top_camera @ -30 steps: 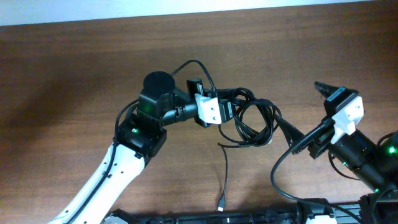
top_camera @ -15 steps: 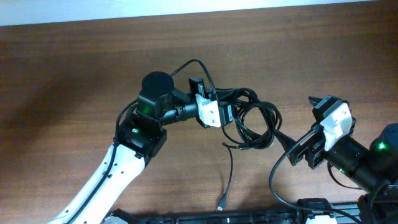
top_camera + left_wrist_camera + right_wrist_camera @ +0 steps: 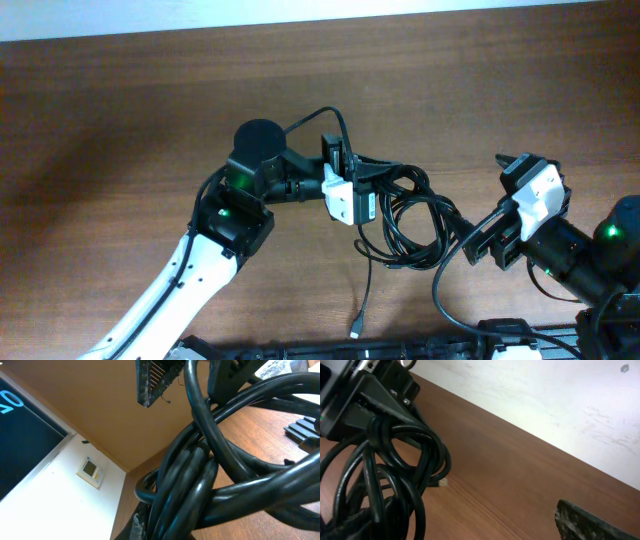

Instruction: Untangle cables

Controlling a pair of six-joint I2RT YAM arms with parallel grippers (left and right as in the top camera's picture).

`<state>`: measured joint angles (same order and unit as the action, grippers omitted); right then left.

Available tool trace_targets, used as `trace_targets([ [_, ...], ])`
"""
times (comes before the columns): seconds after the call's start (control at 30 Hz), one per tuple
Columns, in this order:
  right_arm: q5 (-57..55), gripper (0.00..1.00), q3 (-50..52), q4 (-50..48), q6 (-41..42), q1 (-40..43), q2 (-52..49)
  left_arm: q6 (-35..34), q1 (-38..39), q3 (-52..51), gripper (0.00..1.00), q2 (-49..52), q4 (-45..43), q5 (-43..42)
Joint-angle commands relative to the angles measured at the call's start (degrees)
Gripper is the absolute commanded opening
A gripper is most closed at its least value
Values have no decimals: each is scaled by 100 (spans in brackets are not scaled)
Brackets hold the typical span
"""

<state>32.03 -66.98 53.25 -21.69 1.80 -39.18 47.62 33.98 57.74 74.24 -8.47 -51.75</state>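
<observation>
The cables [image 3: 410, 215] are a knotted bundle of black loops at mid-table. One loose strand trails toward the front edge and ends in a small plug [image 3: 355, 325]. My left gripper [image 3: 352, 185] is shut on the left side of the bundle. In the left wrist view the cables [image 3: 210, 475] fill the right and lower middle of the frame and run down into the jaws. My right gripper [image 3: 485, 200] is wide open just right of the bundle, its lower finger touching the loops. In the right wrist view the cables [image 3: 385, 470] hang at the left and one finger [image 3: 585, 522] shows at lower right.
The brown wooden table [image 3: 120, 120] reaches a white wall at the back. A small pale plug end [image 3: 441, 481] lies on the wood beside the loops. The arms' own thicker black wires [image 3: 445, 290] loop near the front right edge.
My left gripper has carried the bundle a little to the right and toward the front, up against the right gripper. The right arm moved down early on, then stayed put.
</observation>
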Motion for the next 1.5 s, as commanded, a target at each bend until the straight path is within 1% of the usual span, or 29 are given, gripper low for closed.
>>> trace_targets([
  [0.0,-459,98,-85,0,-105,-28,-142,-37,155,72,0,-120,-96,-328],
  [0.23,-448,98,-85,291,-822,-31,-149,-39,155,72,0,-120,-249,-555],
  [0.4,-446,98,-83,444,-859,-31,-149,-61,155,72,0,-120,-424,-608],
  [0.5,-450,98,-83,435,-962,-31,-179,-297,190,72,0,-120,-562,-1016],
  [0.63,-1027,96,-83,245,-938,-31,-326,-341,527,72,0,-120,-533,-1169],
  [0.77,-1025,96,-83,-2,-938,-28,-341,-337,730,72,0,-118,-334,-1126],
  [0.93,-1023,96,-85,-319,-935,-31,-341,-334,767,72,0,-118,-83,-1102],
  [1.13,-1019,96,-85,-404,-935,-31,-341,-337,767,72,0,-118,214,-732],
  [1.27,-1023,95,-85,-649,-750,-28,-339,-278,767,72,0,-118,769,-428],
  [1.3,-1023,95,-85,-813,-603,-28,-341,-107,765,70,0,-118,1064,-374],
  [1.37,-1025,95,-85,-997,-448,-28,-341,175,765,72,0,-118,1388,-280],
  [1.47,-1119,95,-85,-1220,-205,-28,-341,245,761,70,0,-118,1624,-133],
])
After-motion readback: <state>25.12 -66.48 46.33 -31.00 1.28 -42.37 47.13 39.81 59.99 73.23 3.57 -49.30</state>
